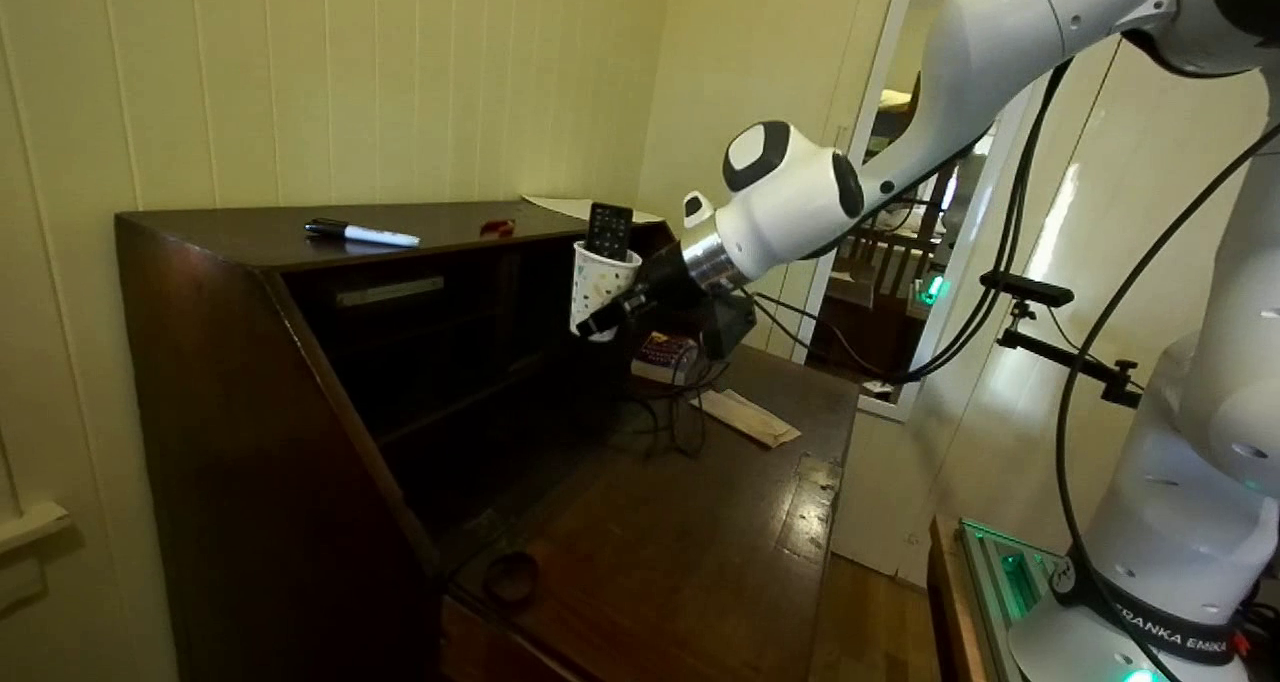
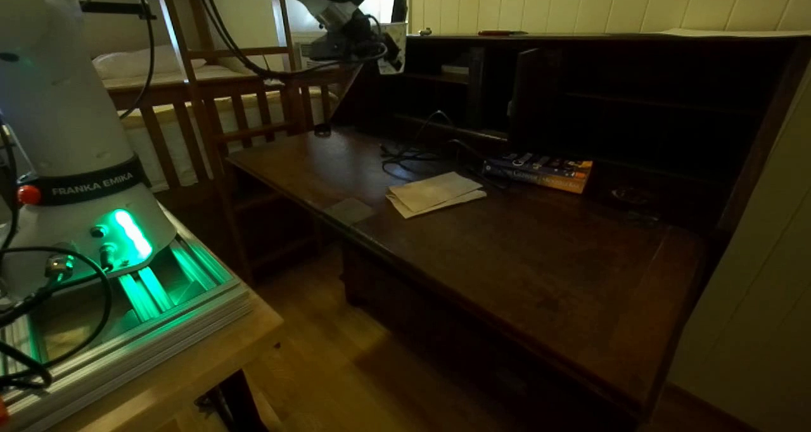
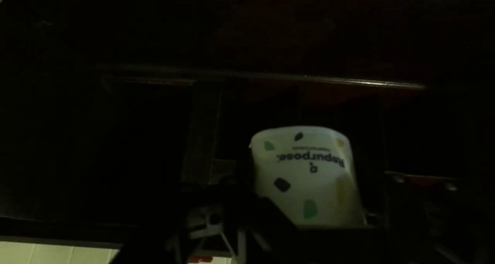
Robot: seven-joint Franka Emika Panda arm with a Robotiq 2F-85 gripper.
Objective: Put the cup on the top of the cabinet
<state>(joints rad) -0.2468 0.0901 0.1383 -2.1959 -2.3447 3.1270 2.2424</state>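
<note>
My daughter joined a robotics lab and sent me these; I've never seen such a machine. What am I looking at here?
This is a white, jointed robot arm that grasps with black fingers. Two pictures look at it from outside, from different places; the third is taken from its wrist. The fingers hold a white, tapered, paper-like cup with coloured flecks, and a flat, black, remote-like object sticks out of it. The job is to put that cup on the flat top of the large, dark brown wooden cabinet. Up there lie a black-and-white marker, a small red object and a white sheet of paper. On the lower, dark wooden desk surface are pale folded paper, colourful printed books and a small, dark, round object.
</note>
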